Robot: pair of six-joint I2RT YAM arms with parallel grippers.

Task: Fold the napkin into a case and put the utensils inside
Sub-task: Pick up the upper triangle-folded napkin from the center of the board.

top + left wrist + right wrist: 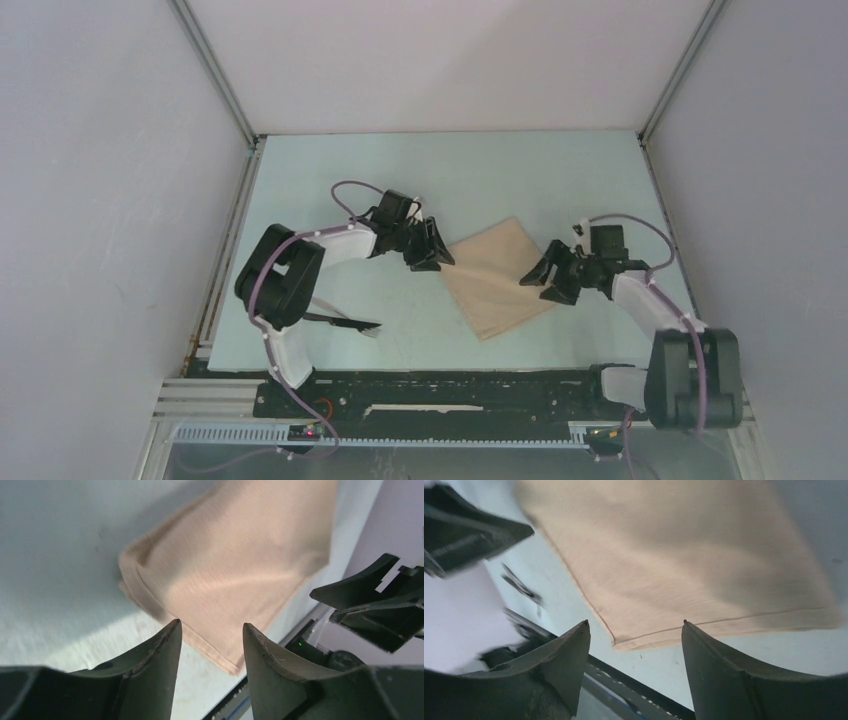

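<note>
Folding the napkin (497, 278) looks half done, I think; left and right jaws are open, empty. Next, pinch its corners.

We look past the left gripper (211, 626), two dark fingers parted with nothing between them, tan napkin (235, 565) folded flat on the pale table (60, 540) just beyond the tips, left corner bunched, right gripper (325, 605) black at the right edge

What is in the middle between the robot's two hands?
The tan napkin lies on the table, right between the left hand and the right hand. The top view shows it best.
</note>
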